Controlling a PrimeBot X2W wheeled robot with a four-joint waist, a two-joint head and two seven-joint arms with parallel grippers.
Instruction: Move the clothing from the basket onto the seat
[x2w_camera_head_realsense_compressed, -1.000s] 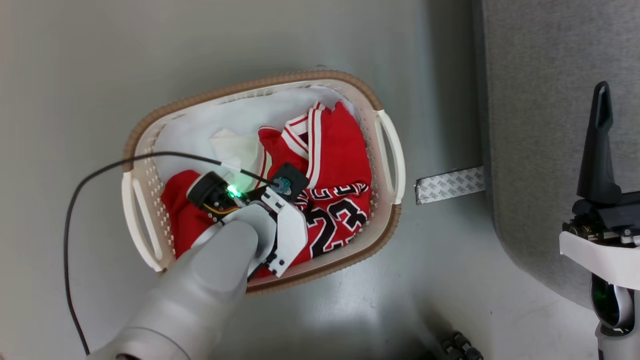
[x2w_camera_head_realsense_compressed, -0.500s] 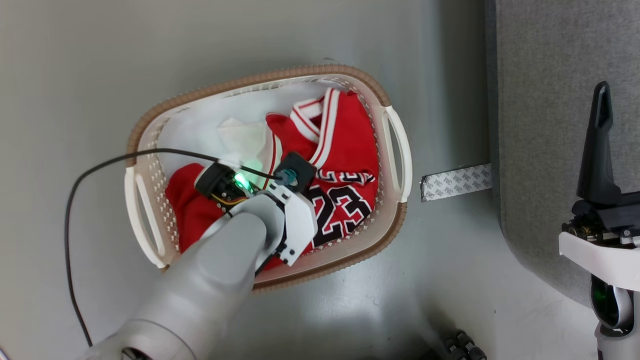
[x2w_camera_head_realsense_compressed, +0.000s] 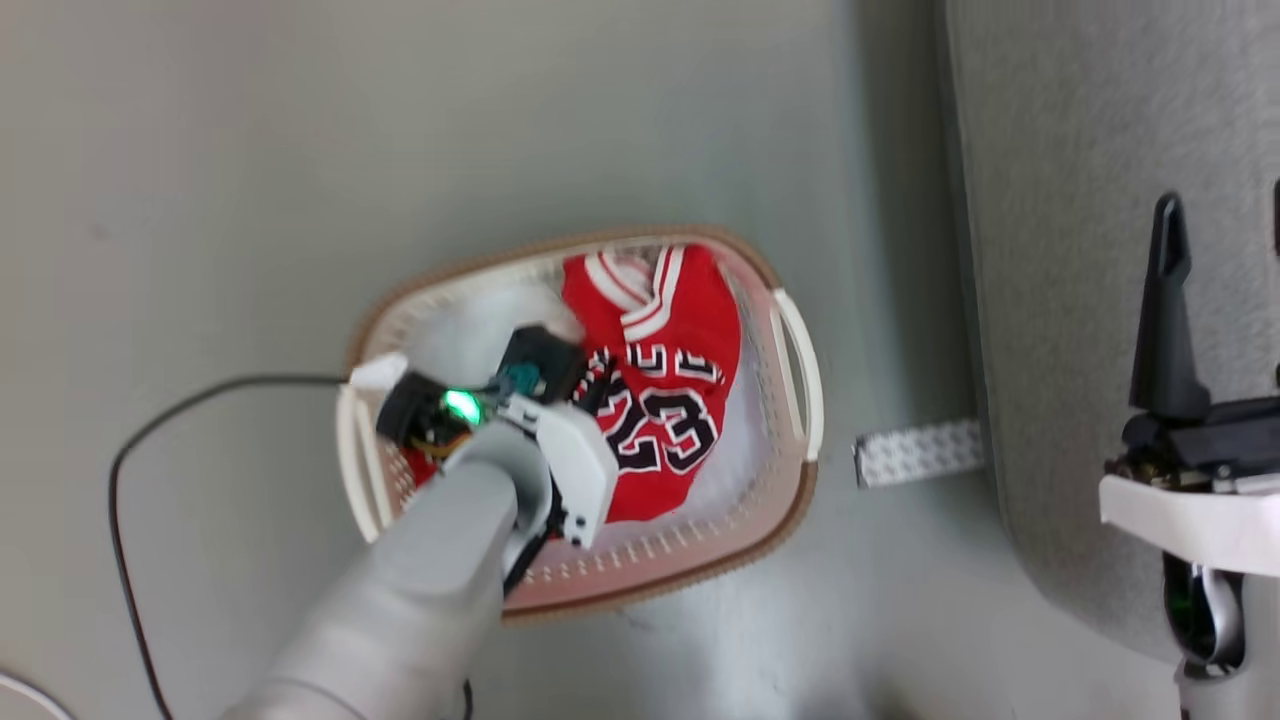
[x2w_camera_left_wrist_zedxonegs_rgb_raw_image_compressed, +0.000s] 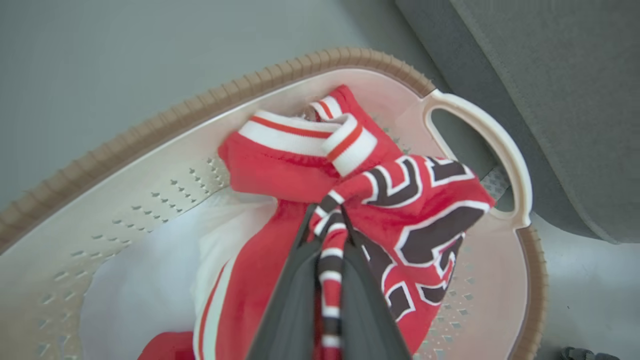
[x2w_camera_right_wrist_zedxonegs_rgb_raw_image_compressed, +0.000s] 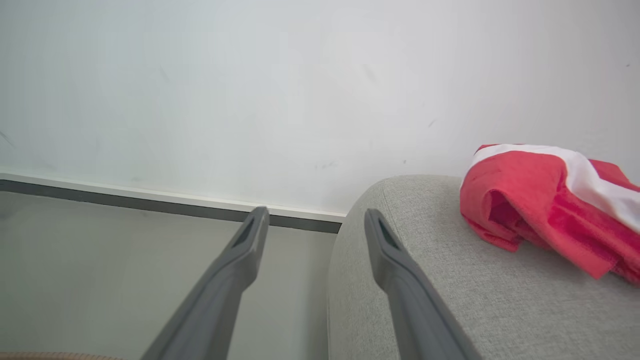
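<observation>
The cream basket (x2w_camera_head_realsense_compressed: 660, 592) with its brown rim stands on the floor left of the grey sofa (x2w_camera_head_realsense_compressed: 1100, 150). My left gripper (x2w_camera_left_wrist_zedxonegs_rgb_raw_image_compressed: 326, 214) is shut on a fold of the red "23" jersey (x2w_camera_head_realsense_compressed: 665, 405), which hangs bunched from its fingers over the basket (x2w_camera_left_wrist_zedxonegs_rgb_raw_image_compressed: 150, 125). Under my wrist lies another red piece (x2w_camera_head_realsense_compressed: 415, 467), and white cloth (x2w_camera_left_wrist_zedxonegs_rgb_raw_image_compressed: 150, 285) covers the bottom; I cannot tell garment from liner. My right gripper (x2w_camera_right_wrist_zedxonegs_rgb_raw_image_compressed: 315, 216) is open beside the sofa's edge (x2w_camera_right_wrist_zedxonegs_rgb_raw_image_compressed: 450, 290). A red and white garment (x2w_camera_right_wrist_zedxonegs_rgb_raw_image_compressed: 540, 200) lies on the sofa.
A black cable (x2w_camera_head_realsense_compressed: 150, 430) loops over the grey floor left of the basket. A patterned tape strip (x2w_camera_head_realsense_compressed: 915, 452) lies on the floor between basket and sofa. In the right wrist view a white wall with a dark baseboard (x2w_camera_right_wrist_zedxonegs_rgb_raw_image_compressed: 150, 205) stands beyond the sofa.
The head camera has shifted, so the basket looks smaller and lower. My left gripper has drawn the "23" jersey up and to the left, bunching it. The right gripper has risen a little, still open.
</observation>
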